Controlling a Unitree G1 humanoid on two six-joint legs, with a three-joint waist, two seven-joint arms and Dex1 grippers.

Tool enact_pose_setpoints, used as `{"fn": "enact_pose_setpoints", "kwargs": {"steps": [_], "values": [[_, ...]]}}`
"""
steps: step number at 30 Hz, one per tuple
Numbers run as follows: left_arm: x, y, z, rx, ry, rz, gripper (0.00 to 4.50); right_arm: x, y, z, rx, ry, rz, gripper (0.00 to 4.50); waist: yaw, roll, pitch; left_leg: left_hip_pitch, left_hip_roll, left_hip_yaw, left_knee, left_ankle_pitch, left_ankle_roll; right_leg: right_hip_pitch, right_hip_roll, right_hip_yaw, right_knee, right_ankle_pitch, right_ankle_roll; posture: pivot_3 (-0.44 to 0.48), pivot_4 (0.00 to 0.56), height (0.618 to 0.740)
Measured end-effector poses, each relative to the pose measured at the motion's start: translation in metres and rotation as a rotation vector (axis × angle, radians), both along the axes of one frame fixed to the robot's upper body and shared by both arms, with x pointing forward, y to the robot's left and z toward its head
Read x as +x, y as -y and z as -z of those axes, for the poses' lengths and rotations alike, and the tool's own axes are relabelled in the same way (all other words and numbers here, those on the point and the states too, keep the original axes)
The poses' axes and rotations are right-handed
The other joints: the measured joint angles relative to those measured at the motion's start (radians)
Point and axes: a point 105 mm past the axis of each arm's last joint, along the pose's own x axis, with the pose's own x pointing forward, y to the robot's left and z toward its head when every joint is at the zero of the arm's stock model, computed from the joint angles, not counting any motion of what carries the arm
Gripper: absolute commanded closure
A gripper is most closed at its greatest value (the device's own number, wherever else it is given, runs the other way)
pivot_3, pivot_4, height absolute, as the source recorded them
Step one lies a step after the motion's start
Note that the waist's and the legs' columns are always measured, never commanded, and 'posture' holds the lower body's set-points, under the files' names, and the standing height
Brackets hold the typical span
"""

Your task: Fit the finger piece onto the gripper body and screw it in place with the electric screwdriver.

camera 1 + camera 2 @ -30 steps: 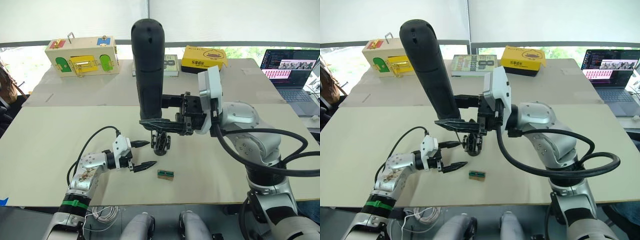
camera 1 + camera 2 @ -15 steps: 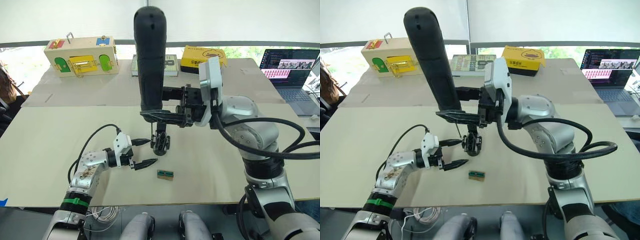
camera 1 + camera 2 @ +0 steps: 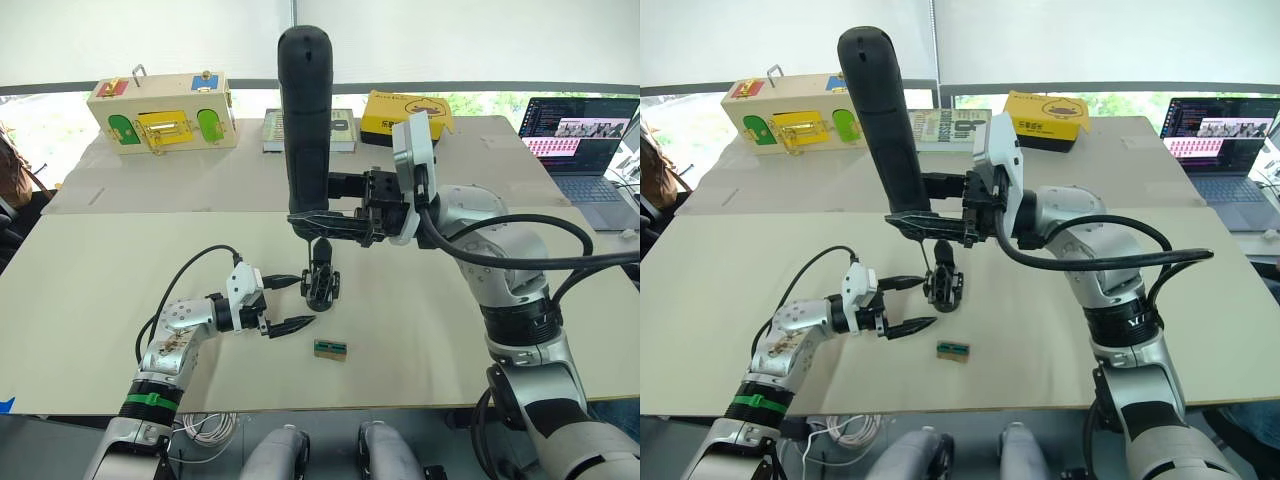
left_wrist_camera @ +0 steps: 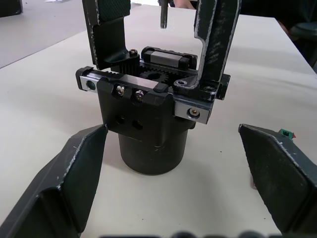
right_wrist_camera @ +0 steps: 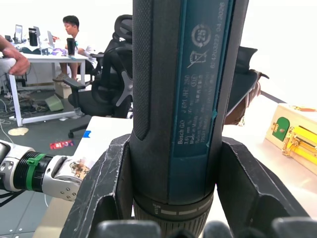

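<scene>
- My right pincer (image 3: pixel 322 221) is clamped around the lower barrel of the electric screwdriver (image 3: pixel 305 120), which stands nearly upright over the gripper body (image 3: pixel 321 283), rounded end up.
- The gripper body stands on its rounded base on the tabletop (image 3: pixel 100 290), directly under the screwdriver; the thin metal bit (image 4: pixel 163 14) hangs just above its top, not visibly touching.
- Seen from my left wrist, two black upright finger pieces rise from the gripper body's top rail; the finger piece (image 4: pixel 216 42) on one side sits over a silver screw (image 4: pixel 192 112) at the rail's corner.
- My left pincer (image 3: pixel 289 302) is spread wide and holds nothing, held low above the tabletop just beside the gripper body, its fingertips (image 3: pixel 300 322) pointing toward it and flanking it without contact.
- A small green-and-tan block (image 3: pixel 331 348) lies on the tabletop near the gripper body, on the side toward me.
- Well beyond the gripper body, at the far edge, sit a wooden latch box (image 3: pixel 163 111), a yellow box (image 3: pixel 406 116) and an open laptop (image 3: pixel 577 140).
- In my right wrist view, a seated person (image 5: pixel 72 42) works at a desk in the background.
</scene>
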Motion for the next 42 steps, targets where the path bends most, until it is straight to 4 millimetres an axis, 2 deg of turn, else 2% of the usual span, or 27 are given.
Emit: {"fn": "enact_pose_setpoints", "kwargs": {"steps": [42], "values": [[0.001, 0.000, 0.001, -0.012, 0.003, -0.014, 0.00, 0.006, -0.002, 0.017, -0.026, -0.095, -0.017, 2.55, -0.003, 0.000, 0.000, -0.005, 0.000, 0.001, 0.000, 0.001, -0.001, -0.008, 0.000, 0.000, 0.002, 0.001, -0.001, 0.000, 0.150, 0.740]]}}
